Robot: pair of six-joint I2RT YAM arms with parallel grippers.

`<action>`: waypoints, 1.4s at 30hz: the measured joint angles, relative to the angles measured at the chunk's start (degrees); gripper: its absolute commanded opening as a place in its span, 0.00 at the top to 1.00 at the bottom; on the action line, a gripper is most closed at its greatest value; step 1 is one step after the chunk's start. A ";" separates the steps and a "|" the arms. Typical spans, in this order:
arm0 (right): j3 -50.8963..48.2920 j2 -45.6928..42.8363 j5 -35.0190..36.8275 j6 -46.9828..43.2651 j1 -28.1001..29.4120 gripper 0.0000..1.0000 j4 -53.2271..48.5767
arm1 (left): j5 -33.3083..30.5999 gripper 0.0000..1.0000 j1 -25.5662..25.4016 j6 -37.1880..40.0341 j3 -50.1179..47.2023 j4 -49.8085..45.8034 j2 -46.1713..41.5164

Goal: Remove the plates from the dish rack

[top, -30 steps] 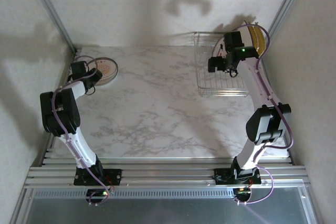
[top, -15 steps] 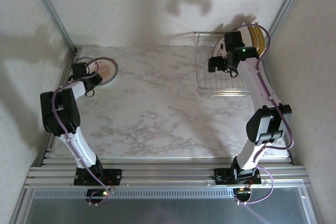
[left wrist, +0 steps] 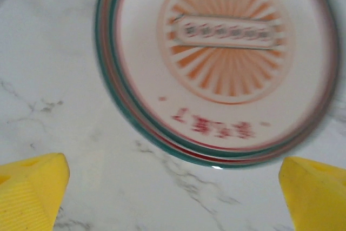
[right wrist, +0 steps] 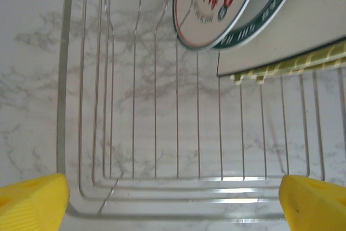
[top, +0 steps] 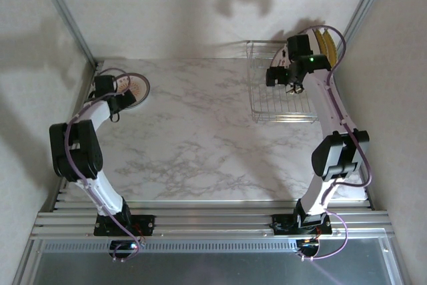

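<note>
Round plate (left wrist: 216,63) with an orange sunburst lies flat at the desk's (top: 200,131) far left corner, left fingers (left wrist: 32,187) apart near it, empty. At the far right corner, right fingers (right wrist: 32,198) hang apart over the dish rack (right wrist: 64,106), plates (right wrist: 216,4) upright inside.

Lit evenly and fairly brightly from above and in front. Threw large, soft-edged arm shadows onto the back wall (top: 220,5). Smeared the round plate (left wrist: 227,63) with motion blur at the left wrist, apart from a tiny glint on its rim. Kept the dish rack (right wrist: 178,133) wires reasonably sharp, with pale glare along the near wires. Left the yellow fingertips (right wrist: 32,204) soft in the bottom corners.
</note>
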 measured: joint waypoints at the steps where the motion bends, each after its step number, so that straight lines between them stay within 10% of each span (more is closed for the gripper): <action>1: 2.12 1.44 0.00 -0.09 -0.24 0.01 -0.04 | -0.15 0.00 -1.14 0.55 1.60 -1.25 -1.33; 15: 36.96 30.32 6.51 -3.76 -1.68 0.06 -5.01 | -0.17 0.00 -12.85 6.97 14.99 -19.28 -4.31; 42: 38.75 37.62 7.67 -5.77 -3.82 0.21 2.86 | -0.17 0.00 -15.63 9.51 14.93 -25.62 -5.55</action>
